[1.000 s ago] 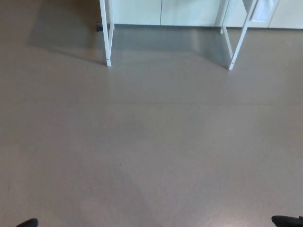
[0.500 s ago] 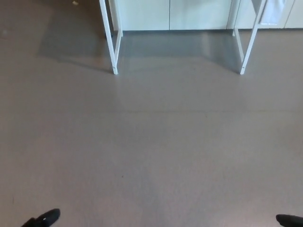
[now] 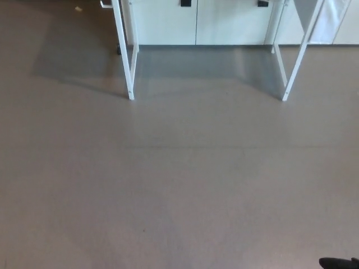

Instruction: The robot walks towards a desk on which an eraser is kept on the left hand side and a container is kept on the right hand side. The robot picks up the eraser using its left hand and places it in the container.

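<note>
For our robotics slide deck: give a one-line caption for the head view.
Grey floor ahead, white desk legs before pale cabinets; the desk top is out of view.

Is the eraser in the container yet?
Cannot tell: neither shows. Only grey floor, white desk legs, cabinet doors and a sliver of the right hand are visible.

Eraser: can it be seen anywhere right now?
No, only bare floor, white desk legs and cabinet doors show.
</note>
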